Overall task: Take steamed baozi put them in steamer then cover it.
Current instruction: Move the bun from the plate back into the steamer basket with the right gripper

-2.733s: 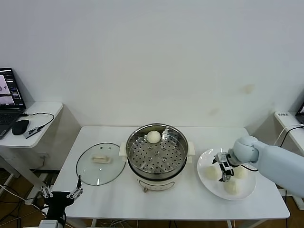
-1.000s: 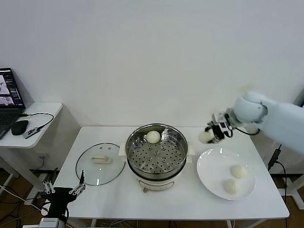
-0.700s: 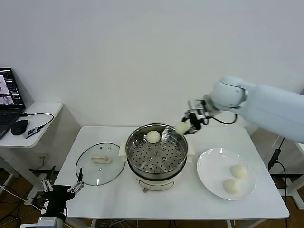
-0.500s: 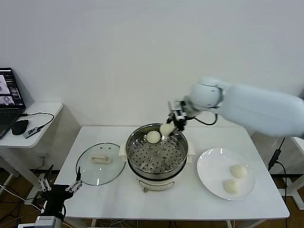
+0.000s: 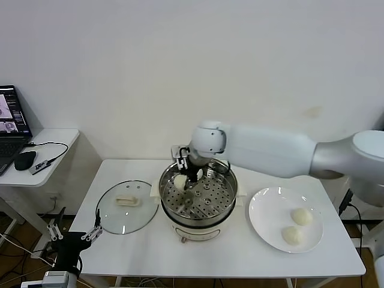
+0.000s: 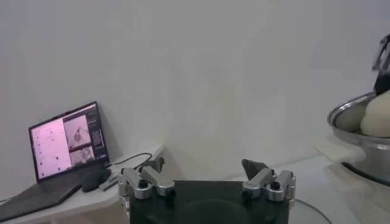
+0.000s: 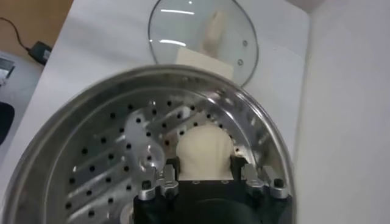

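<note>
Placement step, second bun of four. Right gripper point(image 5: 187, 173) is held over the left half of the steamer point(image 5: 198, 191), its fingers point(image 7: 167, 181) pinched on one steamed baozi point(image 5: 180, 181), which hangs low above the perforated tray point(image 7: 116, 152) and close to the steel wall on the cover's side; whether the bun already touches the tray cannot be told. A second bun point(image 5: 199, 173) is glimpsed at the far rim of the steamer, mostly hidden behind the gripper. Two further buns point(image 5: 301, 216) point(image 5: 292, 235) are left on the white plate point(image 5: 264, 210) to the right of the steamer. Cover point(image 5: 126, 206), clear glass with a cream bar handle point(image 5: 127, 201), is laid flat on the table point(image 5: 144, 240) just beside the steamer's left side handle. Left gripper point(image 5: 73, 235) is parked low off the table's front-left corner, fingers point(image 6: 145, 182) spread wide and empty. Judged progress: under halfway, with the covering not yet begun. Next move, as judged: the held bun is to be set down on the tray and released clear of the wall and of the other bun, so that room is kept for two more; the arm is then to be lifted straight out before the plate is revisited.
</note>
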